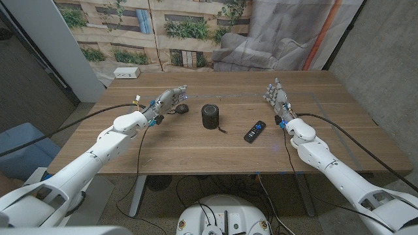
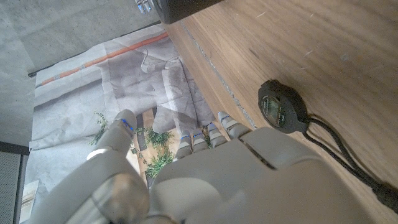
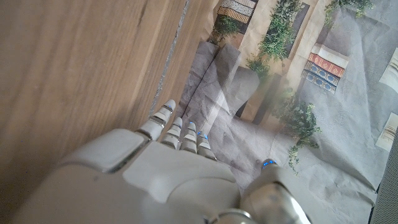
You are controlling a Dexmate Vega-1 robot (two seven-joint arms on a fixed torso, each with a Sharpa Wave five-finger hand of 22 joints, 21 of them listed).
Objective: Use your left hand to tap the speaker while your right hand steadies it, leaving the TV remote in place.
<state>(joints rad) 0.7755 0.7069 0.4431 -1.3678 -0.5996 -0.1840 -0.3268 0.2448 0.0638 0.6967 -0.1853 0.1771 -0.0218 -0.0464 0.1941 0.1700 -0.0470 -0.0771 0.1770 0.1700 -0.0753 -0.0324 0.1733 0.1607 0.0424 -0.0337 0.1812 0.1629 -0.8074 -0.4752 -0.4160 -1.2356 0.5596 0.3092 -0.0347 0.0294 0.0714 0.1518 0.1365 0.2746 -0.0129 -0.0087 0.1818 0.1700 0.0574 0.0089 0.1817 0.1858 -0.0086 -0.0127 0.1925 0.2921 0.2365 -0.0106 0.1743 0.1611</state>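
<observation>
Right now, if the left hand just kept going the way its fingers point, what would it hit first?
Probably nothing on the table. The left hand points toward the far edge, passing beside the small black stopwatch; the speaker sits off to its side. Beyond looks free, though depth is unclear.

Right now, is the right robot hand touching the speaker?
Apart. The head view shows the right robot hand well to the side of the speaker, with bare table and the TV remote lying between them.

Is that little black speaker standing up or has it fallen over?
Upright. The speaker stands on its flat base mid-table with its round top facing up, and neither hand touches it.
</observation>
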